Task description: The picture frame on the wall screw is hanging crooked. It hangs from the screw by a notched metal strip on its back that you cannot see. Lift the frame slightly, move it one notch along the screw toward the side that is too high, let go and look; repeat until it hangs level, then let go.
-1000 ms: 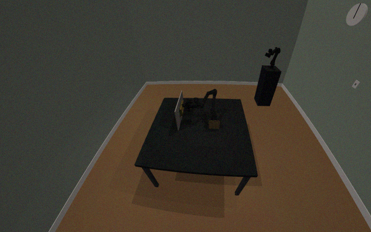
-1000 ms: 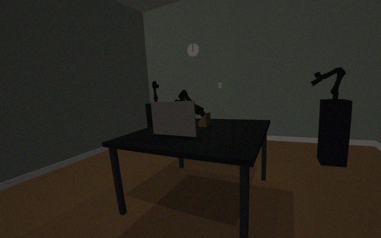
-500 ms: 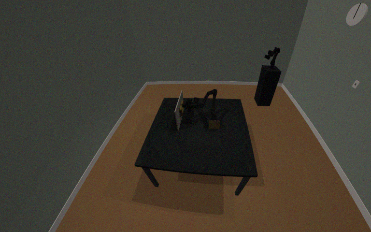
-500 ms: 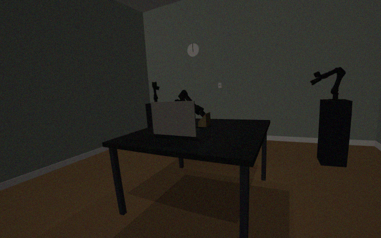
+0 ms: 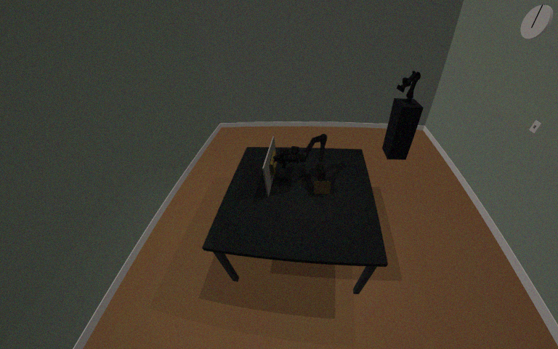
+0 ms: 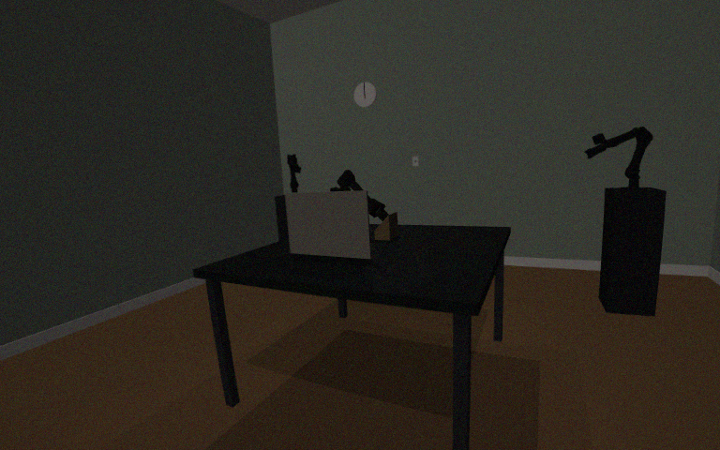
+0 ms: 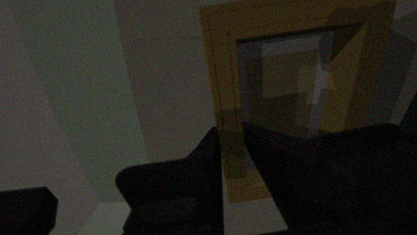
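Wrist view shows the picture frame (image 5: 273, 164) (image 7: 222, 73) in front of the pale upright panel (image 5: 268, 172) (image 6: 327, 222) (image 7: 171, 73), which serves as the wall. The gripper (image 5: 276, 158) (image 7: 228, 129) has its fingers clamped on one side bar of the frame, the left bar in this view, in its lower part. I think this bar is chosen because it is narrow enough for the fingers and leaves the notched strip behind the frame free to move on the screw. Holding so far to one side can also turn the frame, so the lift should be small and straight.

From the exterior view the panel hides the frame, and the top view sees it almost from its edge. The arm (image 5: 322, 138) (image 6: 347, 178) stands on the dark surface (image 5: 295, 229) (image 6: 419, 262) and reaches the frame from its front, a sensible way for lifting and shifting sideways. A wooden wedge (image 5: 322, 187) (image 6: 386, 228) is near the arm; its purpose I cannot tell.

The frame's top edge slopes in the wrist view, but the camera may be turned too, so I cannot say which side is high. Probably the one-notch correction is in hand; only after release can the level be judged.
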Available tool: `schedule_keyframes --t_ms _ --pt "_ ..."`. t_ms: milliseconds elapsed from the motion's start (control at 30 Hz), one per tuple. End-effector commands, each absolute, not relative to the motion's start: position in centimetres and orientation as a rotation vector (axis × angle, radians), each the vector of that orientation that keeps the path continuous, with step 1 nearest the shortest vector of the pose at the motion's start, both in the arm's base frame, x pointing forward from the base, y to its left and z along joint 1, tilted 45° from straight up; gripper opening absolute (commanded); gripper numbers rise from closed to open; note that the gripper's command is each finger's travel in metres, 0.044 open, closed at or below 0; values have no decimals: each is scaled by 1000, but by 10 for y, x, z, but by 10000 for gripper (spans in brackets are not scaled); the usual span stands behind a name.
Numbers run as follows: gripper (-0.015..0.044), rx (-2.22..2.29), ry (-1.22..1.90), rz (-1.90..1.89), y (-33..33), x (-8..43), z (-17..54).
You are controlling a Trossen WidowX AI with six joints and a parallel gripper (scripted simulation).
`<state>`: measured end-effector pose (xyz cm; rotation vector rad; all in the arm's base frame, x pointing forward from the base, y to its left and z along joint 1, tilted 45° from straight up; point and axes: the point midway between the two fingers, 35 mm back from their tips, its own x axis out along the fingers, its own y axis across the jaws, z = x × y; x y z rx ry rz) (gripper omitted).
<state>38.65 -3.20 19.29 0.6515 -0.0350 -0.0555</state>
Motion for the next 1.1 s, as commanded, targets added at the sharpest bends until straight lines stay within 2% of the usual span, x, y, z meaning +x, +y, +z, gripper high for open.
schedule_keyframes --t_ms 0,1067 --pt "0 656 -39 -42 -28 387 196" --pt "0 656 -39 -42 -29 387 198"
